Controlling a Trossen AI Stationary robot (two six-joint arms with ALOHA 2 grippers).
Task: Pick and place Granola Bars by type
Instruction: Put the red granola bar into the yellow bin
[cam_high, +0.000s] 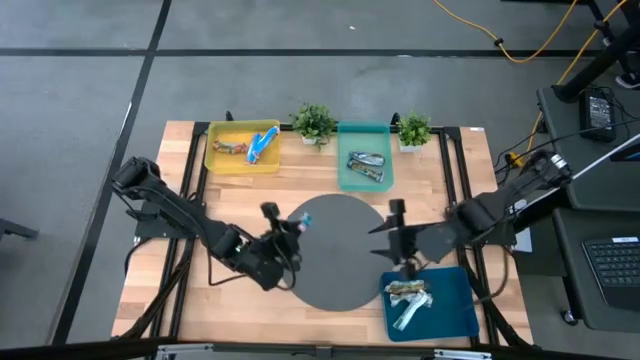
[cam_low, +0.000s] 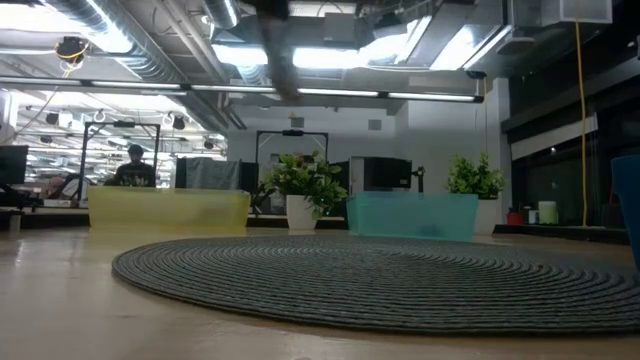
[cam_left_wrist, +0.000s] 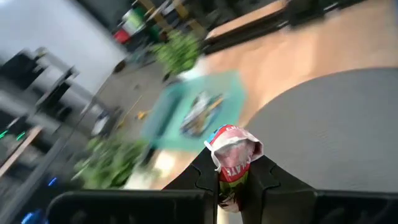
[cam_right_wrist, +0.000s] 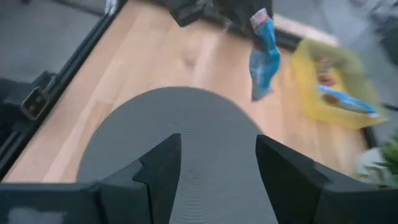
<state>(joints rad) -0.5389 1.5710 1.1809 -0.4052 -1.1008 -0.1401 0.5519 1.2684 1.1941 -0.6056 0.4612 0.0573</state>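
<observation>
On the left side of the wooden table (cam_high: 330, 195), the left gripper (cam_high: 292, 230) hangs above the far-left edge of the round grey mat (cam_high: 340, 255), its jaws clamped on a blue-and-white bar (cam_right_wrist: 264, 53) with a red-printed end, held clear of the mat. By my reading this is the carry step of the sort: 1 bar is picked and has yet to be dropped with its kind.

Behind it, at the far edge, the yellow bin (cam_high: 215, 160) already holds a blue-and-white bar (cam_high: 262, 145) and a brownish one beside it; since the wrappers look alike, that bin seems the likely target. The next move then calls for swinging the arm back and left over the yellow rim, lowering, and letting go.

Further right, between 2 potted plants (cam_high: 315, 122), the teal bin (cam_high: 345, 180) holds silvery grey bars (cam_high: 365, 165).

At the right, the right gripper (cam_high: 395, 240) moves over the mat's right edge with its jaws apart and nothing between them, just beside the blue tray (cam_high: 455, 305), where a few pale bars (cam_high: 408, 298) lie.
</observation>
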